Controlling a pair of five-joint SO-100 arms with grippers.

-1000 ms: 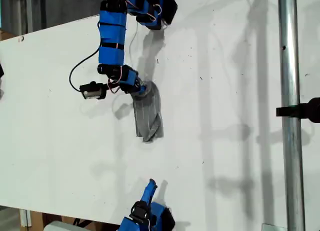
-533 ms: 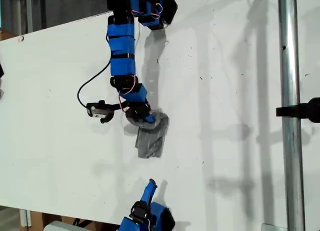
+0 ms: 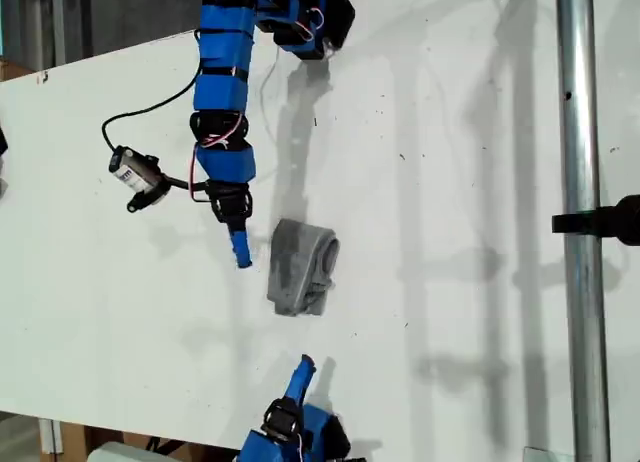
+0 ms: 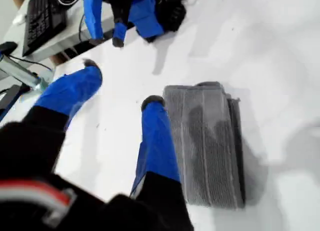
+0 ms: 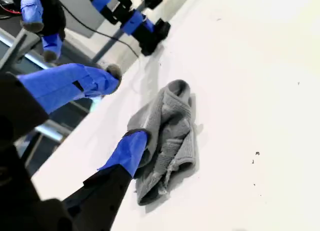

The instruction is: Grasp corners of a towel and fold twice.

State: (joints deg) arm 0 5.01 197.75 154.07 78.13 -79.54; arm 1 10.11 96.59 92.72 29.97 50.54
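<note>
The towel [image 3: 301, 267] lies on the white table [image 3: 450, 182] as a small folded grey bundle, somewhat rumpled at one end; its corners are tucked out of sight. In the first wrist view the towel [image 4: 205, 146] shows its pale stripes. My first gripper [image 3: 240, 250] [image 4: 120, 86] is open just to the exterior view's left of the towel, holding nothing. My second gripper [image 3: 300, 370] [image 5: 125, 106] is open and empty near the exterior view's bottom edge, pointing at the towel [image 5: 170, 136] from a short distance.
A metal pole [image 3: 580, 222] with a black clamp [image 3: 612, 220] runs down the exterior view's right. The first arm's camera [image 3: 135, 172] hangs on a cable at the exterior view's left. A keyboard [image 4: 45, 16] lies beyond the table edge.
My first gripper was shut on the towel, carried it down over itself, then let go and swung to the exterior view's left. The towel now lies folded. The second arm stayed put.
</note>
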